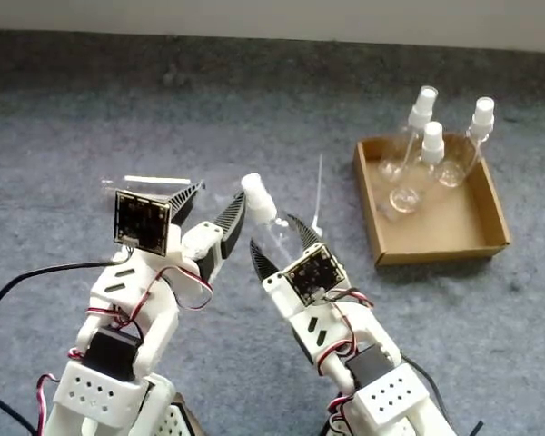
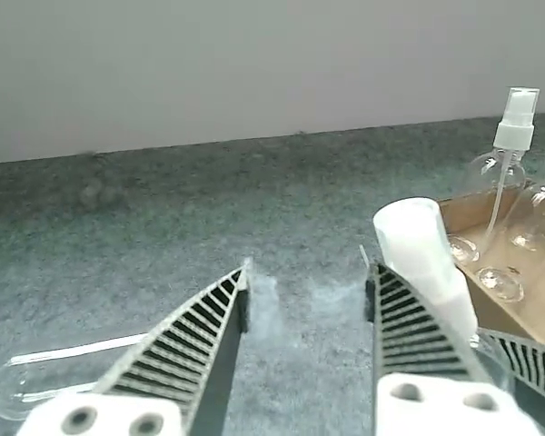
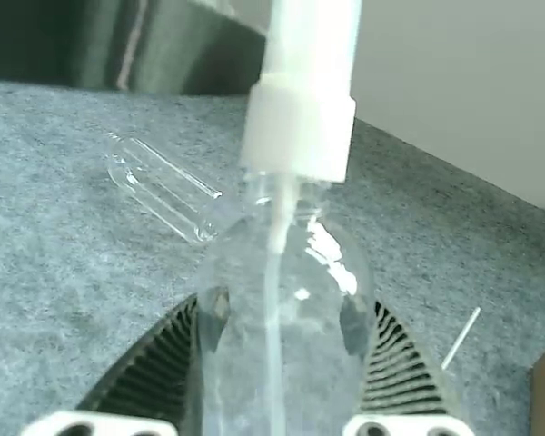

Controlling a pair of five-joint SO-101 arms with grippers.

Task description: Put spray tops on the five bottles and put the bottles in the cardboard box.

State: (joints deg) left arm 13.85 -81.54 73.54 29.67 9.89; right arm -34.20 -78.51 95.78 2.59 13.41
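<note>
Bottle (image 3: pixel 291 263) of clear plastic, with a white spray top (image 3: pixel 300 118) on its neck, sits upright between the ribbed black fingers of the right gripper (image 3: pixel 277 313), whose jaws are closed narrowly against its rounded body on both sides. In the high view it is held above the grey carpet (image 1: pixel 73 118), near the middle, between the two arms. The left gripper (image 2: pixel 304 309) is just beside it with its jaws spread wide and nothing between them; the outer side of one finger (image 2: pixel 418 336) is close against the spray top, touching or nearly so. A second clear bottle (image 1: pixel 154 182) lies on its side on the carpet beyond the left gripper. A thin white tube (image 1: pixel 319 186) lies between the held bottle and the cardboard box (image 1: pixel 436 247). Three more bottles (image 1: pixel 422 173) with white tops stand inside the box, grouped at its far end
</note>
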